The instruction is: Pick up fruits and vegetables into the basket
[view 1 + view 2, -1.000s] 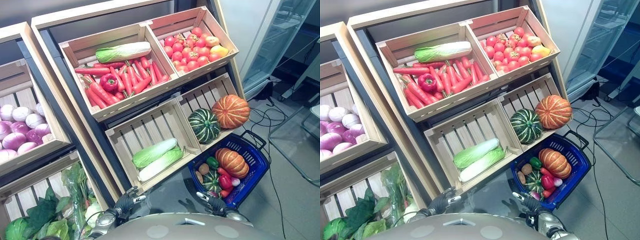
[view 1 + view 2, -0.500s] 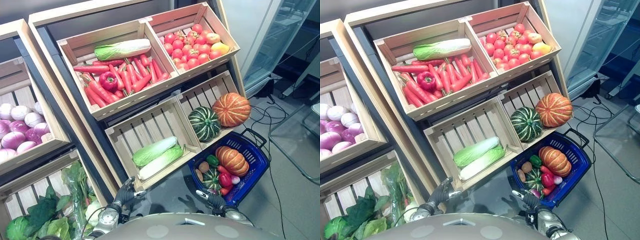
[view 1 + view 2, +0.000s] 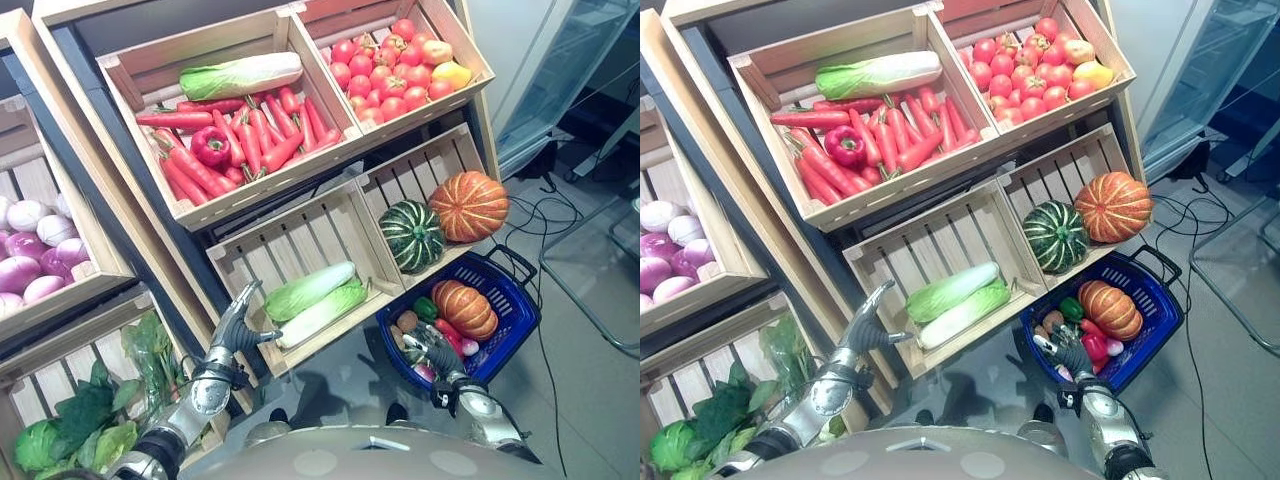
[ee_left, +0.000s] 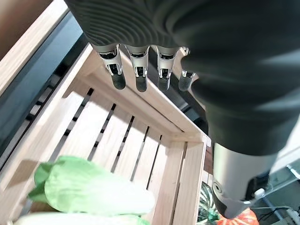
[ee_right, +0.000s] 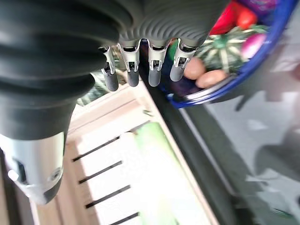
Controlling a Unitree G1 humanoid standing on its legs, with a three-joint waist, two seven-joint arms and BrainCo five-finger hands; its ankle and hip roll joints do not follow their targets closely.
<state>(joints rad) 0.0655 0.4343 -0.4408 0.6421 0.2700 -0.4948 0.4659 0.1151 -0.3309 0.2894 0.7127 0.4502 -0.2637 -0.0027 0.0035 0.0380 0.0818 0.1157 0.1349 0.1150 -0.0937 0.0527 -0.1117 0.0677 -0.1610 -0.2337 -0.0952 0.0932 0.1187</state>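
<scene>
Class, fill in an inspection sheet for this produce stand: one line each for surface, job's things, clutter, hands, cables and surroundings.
Surface: slatted wooden crates on a tilted rack.
Job's things: blue basket on the floor, holding a pumpkin and small vegetables; cabbages, carrots, tomatoes in crates.
Clutter: nothing seen.
Hands: left hand open, by the cabbage crate; right hand open, at the basket's near rim.
Cables: black cables on the floor.
Surroundings: glass-fronted cabinet.

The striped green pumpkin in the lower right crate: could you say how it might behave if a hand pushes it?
The green pumpkin looks round and smooth, so it would probably roll, likely downhill, since its crate tilts forward. It touches the orange pumpkin, so a push may shift that too.
</scene>
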